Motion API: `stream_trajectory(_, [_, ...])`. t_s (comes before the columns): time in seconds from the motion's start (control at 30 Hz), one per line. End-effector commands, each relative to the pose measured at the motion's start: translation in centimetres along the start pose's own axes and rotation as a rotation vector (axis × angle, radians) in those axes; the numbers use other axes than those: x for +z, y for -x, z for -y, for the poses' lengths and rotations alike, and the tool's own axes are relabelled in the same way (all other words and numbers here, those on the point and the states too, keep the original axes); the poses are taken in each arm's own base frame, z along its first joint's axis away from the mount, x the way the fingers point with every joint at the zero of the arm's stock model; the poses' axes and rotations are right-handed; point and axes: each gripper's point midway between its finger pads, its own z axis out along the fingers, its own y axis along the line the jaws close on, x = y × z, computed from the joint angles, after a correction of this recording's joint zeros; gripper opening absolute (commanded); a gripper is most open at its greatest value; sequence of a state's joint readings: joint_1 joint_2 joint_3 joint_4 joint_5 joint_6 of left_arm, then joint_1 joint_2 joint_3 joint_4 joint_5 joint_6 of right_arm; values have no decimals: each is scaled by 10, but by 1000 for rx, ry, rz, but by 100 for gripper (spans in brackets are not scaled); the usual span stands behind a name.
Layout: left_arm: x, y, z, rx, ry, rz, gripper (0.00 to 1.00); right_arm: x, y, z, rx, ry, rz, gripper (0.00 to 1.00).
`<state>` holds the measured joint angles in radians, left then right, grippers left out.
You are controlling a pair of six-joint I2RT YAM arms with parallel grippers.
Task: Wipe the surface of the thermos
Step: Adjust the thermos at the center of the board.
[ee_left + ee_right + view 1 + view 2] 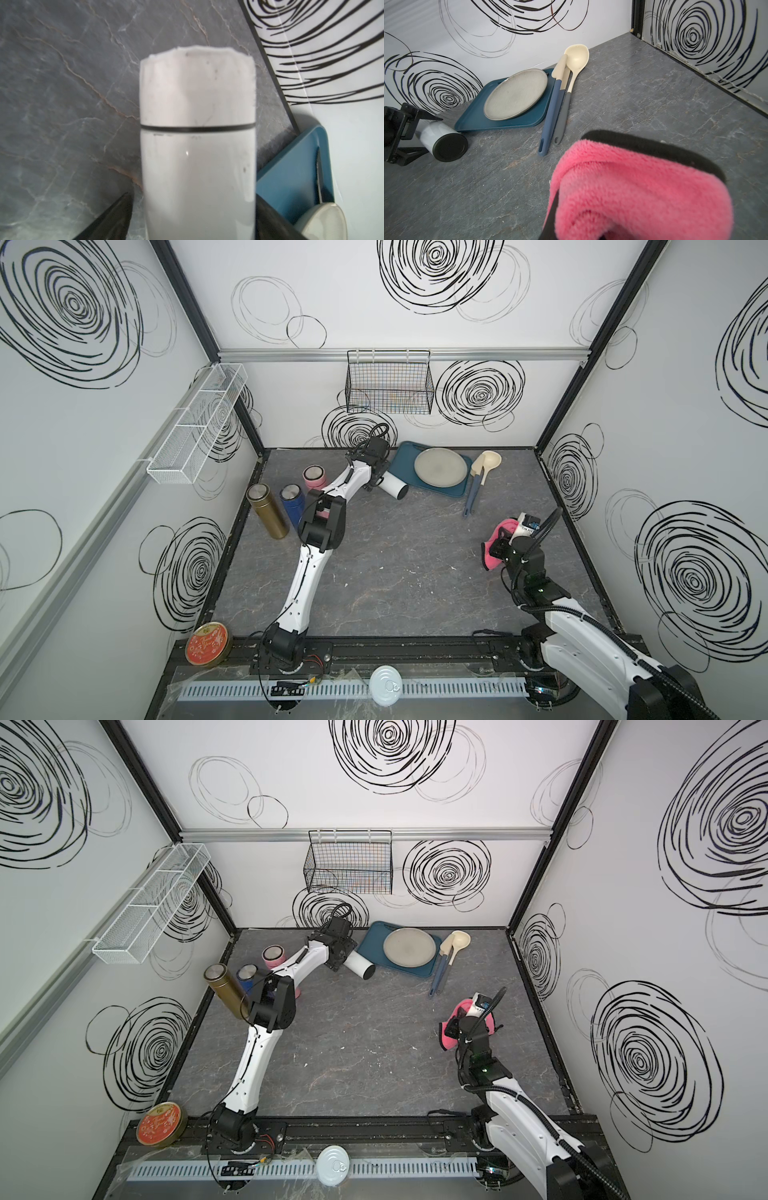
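Your left gripper [377, 480] reaches to the back of the table, where the white thermos [394, 486] lies on its side on the grey marbled surface, just beside the near-left corner of the blue tray [405, 456]. The left wrist view gives you what the top views cannot: the thermos [197, 145] sits between the two black fingers [116, 220], with a thin black ring around its body and dark specks on its white skin. One finger seems to meet the thermos and the other shows a sliver of table, so the grip is not yet clenched. The right wrist view shows you the thermos's black round end [450, 147], and the grey plate [516, 94] on the tray, with a spatula [552, 108] and ladle [577, 56] alongside. Your right gripper [505, 539] is clamped on the pink cloth [633, 187], held above the table well apart from the thermos. Both top views alone show the upright gold flask [266, 510], blue flask [293, 502] and pink flask [273, 955].
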<state>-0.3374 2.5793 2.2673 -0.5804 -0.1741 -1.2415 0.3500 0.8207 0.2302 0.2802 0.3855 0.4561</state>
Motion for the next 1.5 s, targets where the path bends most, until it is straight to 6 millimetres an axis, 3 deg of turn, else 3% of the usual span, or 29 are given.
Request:
stream_trajectory(0.0, [11,-16,-24,33,88,-41,73,-1,15,-5,27,13,34,0])
stream_trajectory(0.17, [-13,-25,-33,128,165,-32,61,-1,15,-5,27,14,34,0])
stream_trajectory(0.37, [-45,-52,-56,309,222,-70,37,-1,15,-6,27,14,34,0])
stream_trajectory(0.5, [-76,-70,-83,438,262,-55,37,-1,15,-6,29,16,34,0])
stream_trajectory(0.67, [-125,-80,-121,539,320,33,44,-1,15,-6,29,16,35,0])
stream_trajectory(0.8, [-144,-99,-144,582,306,10,46,0,14,-6,26,14,30,0])
stream_trajectory(0.87, [-146,-107,-151,595,311,3,48,0,15,-6,27,13,31,0])
stream_trajectory(0.9, [-145,-109,-154,599,316,-6,53,0,14,-6,27,13,30,0])
stream_trajectory(1.03, [-129,-118,-158,575,317,-93,59,0,14,-6,27,14,28,0])
stream_trajectory(1.27, [-115,-97,-155,558,396,-99,74,1,13,-7,23,13,23,0])
stream_trajectory(1.37, [-107,-98,-149,534,376,-130,78,2,13,-7,23,11,20,0])
stream_trajectory(1.47, [-99,-100,-145,518,351,-158,98,2,14,-7,23,12,20,0])
